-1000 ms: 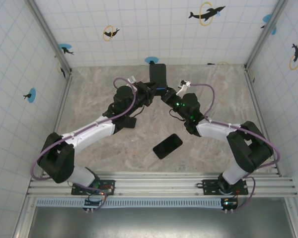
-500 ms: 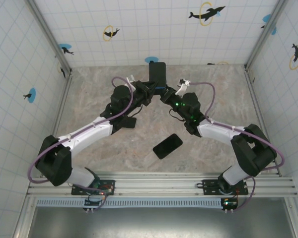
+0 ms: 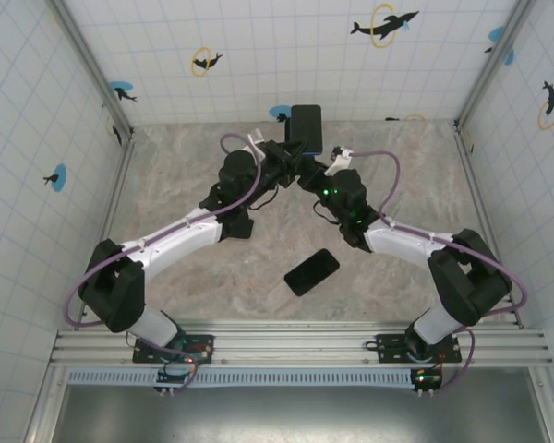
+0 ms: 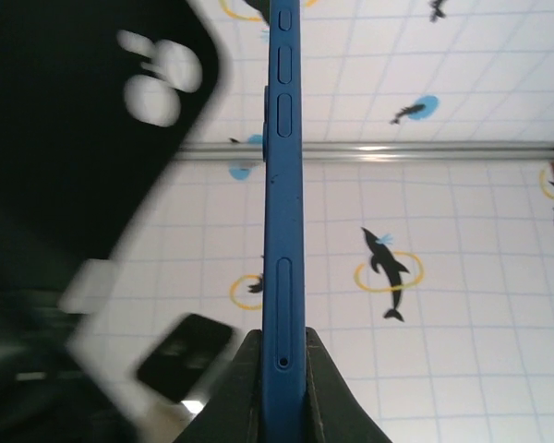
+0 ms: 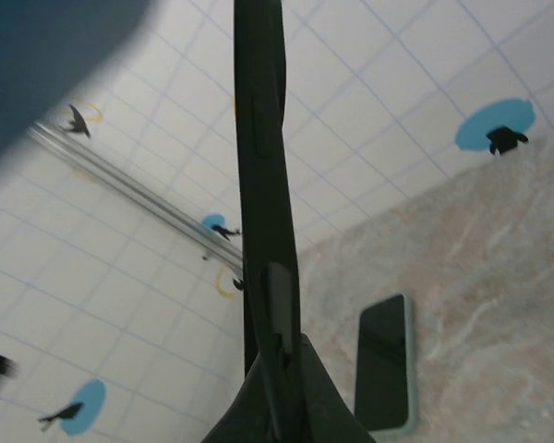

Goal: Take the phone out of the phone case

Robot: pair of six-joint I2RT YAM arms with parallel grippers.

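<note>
Two closed grips to verify, left to right. Find the left gripper (image 4: 283, 343) pinched tight on the lower end of the blue phone (image 4: 283, 185), held upright and edge-on, side buttons and tray slot toward the wrist camera. Note the black phone case (image 4: 74, 120) just left of it, blurred, camera cut-outs showing; cannot tell whether touching the phone or clear of it. Find the right gripper (image 5: 275, 355) pinched equally tight on the thin dark rim of that case, beside a blue blur, probably the phone. From above, locate both items raised together over the far middle of the table (image 3: 166, 175), near the back wall. Judge the step as the final pull-apart, close to completion. For the next move, plan on drawing the wrists sideways apart with both pinches firm, confirming a gap, then setting each part down on bare surface. Avoid the second phone (image 3: 311, 271), flat and screen-up near the table's middle, well apart from both grippers. Expect a grey marbled tabletop, white gridded walls (image 3: 37, 138) with dolphin stickers (image 3: 383, 23), and an aluminium rail (image 3: 295, 334) along the near edge.
</note>
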